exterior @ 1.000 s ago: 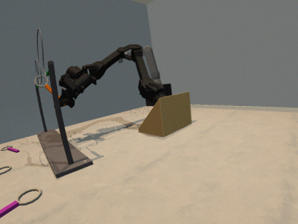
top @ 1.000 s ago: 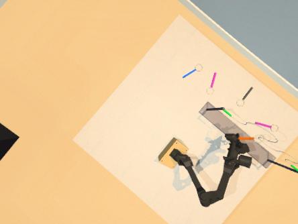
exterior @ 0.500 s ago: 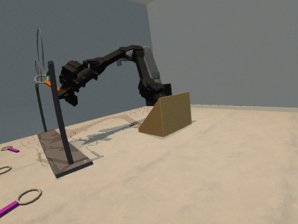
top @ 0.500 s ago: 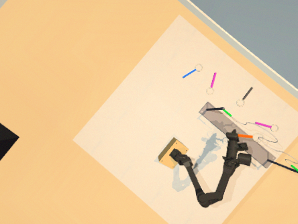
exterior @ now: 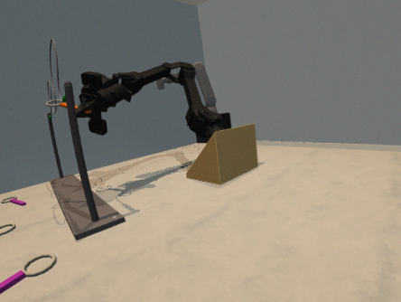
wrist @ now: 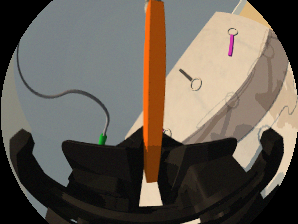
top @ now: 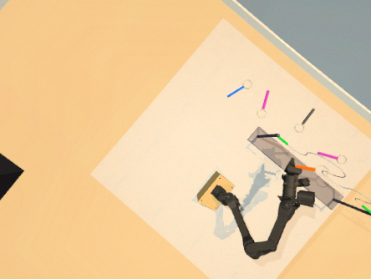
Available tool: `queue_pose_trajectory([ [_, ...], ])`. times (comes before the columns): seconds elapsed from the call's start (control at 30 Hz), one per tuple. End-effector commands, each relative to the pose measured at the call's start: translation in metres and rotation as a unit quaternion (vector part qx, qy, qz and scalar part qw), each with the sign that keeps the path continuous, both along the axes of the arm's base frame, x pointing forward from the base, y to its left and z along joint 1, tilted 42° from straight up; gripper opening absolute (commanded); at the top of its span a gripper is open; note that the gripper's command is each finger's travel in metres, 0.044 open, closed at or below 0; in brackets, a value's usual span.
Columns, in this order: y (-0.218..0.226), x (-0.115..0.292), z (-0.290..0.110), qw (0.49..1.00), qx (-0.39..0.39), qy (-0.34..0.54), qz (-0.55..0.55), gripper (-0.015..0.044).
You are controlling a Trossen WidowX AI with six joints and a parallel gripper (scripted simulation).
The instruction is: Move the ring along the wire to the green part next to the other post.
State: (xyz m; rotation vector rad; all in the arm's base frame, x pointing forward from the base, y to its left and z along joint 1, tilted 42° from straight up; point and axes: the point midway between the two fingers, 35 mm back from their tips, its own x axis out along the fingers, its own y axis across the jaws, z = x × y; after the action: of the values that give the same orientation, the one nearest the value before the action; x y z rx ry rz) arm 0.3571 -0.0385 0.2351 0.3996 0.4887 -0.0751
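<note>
- The gripper (wrist: 152, 185) is clamped on the lower end of the orange handle (wrist: 153, 83), which runs straight up the middle of the wrist view.
- At the handle's top a grey stub joins the ring (exterior: 53, 104), held high in the air; the thin grey wire (wrist: 53, 92) curves across behind it. Whether the ring touches the wire cannot be told.
- From the exterior view the ring hangs level just beside the top of the near post (exterior: 80, 154), with the far post (exterior: 55, 145) behind; the wire loops up above them.
- Both posts stand on a grey base plate (exterior: 104, 216).
- From the top view the handle (top: 305, 168) sits over the plate, between the two green wire ends (top: 283, 140) and (top: 366, 209).
- The arm (top: 267, 238) bends back to its tan wedge base (exterior: 235, 154).
- Spare rings lie on the mat: blue (top: 235, 92), magenta (top: 265, 99), dark grey (top: 308, 116).
</note>
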Motion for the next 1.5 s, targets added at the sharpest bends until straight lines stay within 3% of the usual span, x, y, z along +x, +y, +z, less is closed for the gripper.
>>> queue_pose_trajectory([
  [0.0, 0.014, 0.001, 0.009, 0.999, 0.045, -0.006, 0.005, -0.0150],
  [0.7, 0.056, 0.003, 0.043, 0.976, 0.219, -0.018, 0.010, -0.0150],
  [1.47, 0.079, 0.003, 0.080, 0.937, 0.349, -0.026, 0.013, -0.0150],
])
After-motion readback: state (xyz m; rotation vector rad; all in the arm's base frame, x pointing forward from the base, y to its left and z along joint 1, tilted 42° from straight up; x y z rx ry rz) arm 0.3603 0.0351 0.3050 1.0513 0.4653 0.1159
